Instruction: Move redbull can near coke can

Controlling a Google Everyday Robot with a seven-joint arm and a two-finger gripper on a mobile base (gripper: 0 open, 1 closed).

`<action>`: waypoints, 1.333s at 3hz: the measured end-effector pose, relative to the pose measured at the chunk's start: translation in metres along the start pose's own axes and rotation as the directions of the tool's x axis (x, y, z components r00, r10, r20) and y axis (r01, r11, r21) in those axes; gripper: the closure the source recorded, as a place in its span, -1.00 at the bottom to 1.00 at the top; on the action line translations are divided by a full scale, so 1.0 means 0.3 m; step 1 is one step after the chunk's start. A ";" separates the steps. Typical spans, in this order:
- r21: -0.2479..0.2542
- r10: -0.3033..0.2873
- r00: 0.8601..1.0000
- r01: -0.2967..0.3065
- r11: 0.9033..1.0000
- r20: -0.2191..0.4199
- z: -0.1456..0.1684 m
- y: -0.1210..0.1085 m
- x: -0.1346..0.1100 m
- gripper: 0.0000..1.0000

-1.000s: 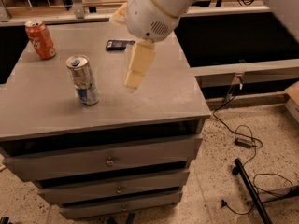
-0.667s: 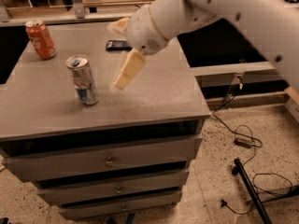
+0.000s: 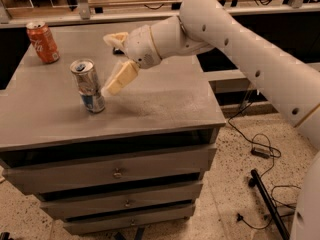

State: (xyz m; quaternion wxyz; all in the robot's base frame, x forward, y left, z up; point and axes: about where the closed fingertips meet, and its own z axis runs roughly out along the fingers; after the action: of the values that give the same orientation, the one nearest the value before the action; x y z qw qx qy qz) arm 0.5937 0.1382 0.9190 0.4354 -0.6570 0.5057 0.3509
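The redbull can (image 3: 88,85), slim and silver with blue patches low down, stands upright left of the middle of the grey cabinet top (image 3: 165,101). The coke can (image 3: 43,42), orange-red with white script, stands upright at the back left corner, well apart from it. My gripper (image 3: 106,65) is just right of the redbull can, at the height of its upper half. It is open: one cream finger (image 3: 114,38) points left behind the can, and the other finger (image 3: 120,78) has its tip close to the can's right side. Nothing is held.
The cabinet has several drawers (image 3: 116,173) in its front. A rail and shelf (image 3: 100,14) run behind the top. Cables (image 3: 255,149) and a black bar (image 3: 267,204) lie on the speckled floor at the right.
My gripper has swung left across the cabinet top and now sits right beside the redbull can. Both cans have stayed where they were.
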 end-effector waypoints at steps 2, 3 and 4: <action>-0.071 0.045 0.994 -0.038 0.997 0.095 0.031 0.066 -0.016 -1.00; -0.168 0.082 0.985 -0.056 0.984 0.153 0.117 0.114 -0.049 -1.00; -0.168 0.082 0.985 -0.056 0.984 0.153 0.117 0.114 -0.049 -1.00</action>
State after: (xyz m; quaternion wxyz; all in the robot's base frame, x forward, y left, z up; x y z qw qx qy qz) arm 0.5562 0.1723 0.9116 0.4066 -0.6424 0.4613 0.4574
